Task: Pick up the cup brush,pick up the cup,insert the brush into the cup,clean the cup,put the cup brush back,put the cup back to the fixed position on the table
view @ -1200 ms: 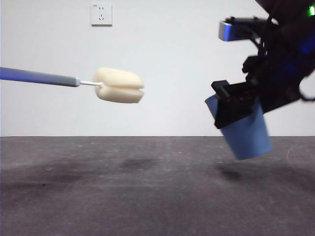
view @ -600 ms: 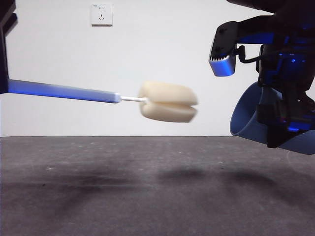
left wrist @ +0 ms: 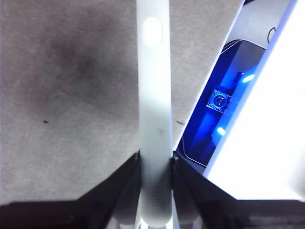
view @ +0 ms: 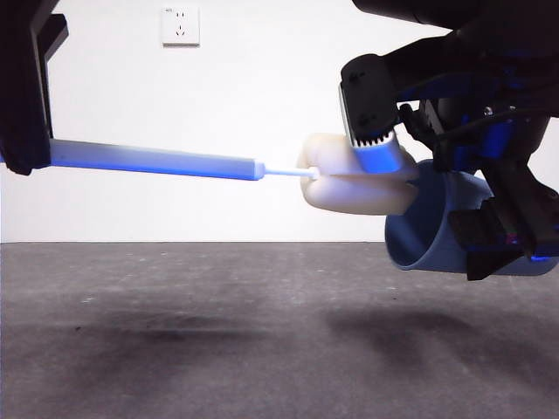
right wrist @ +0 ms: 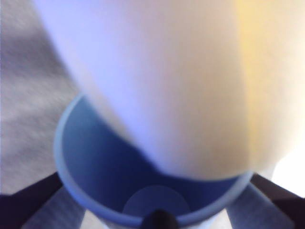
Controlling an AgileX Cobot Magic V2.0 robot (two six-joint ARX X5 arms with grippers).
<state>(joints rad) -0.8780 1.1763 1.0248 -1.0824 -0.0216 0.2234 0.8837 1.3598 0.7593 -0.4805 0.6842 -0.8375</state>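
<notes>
Front view: cup brush [view: 157, 161] lies near-horizontal above the table [view: 218, 349], handle clamped in the left gripper [left wrist: 155, 191], sponge head at the mouth of the cup [view: 437, 231], which is tipped sideways in the right gripper [right wrist: 157, 210], jaws closed on it. Insertion runs along the handle axis. No readable writing.

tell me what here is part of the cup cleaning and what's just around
Part of the job: cup brush, held by the left gripper; cup, held by the right gripper; table.
Just around: wall socket.
</notes>
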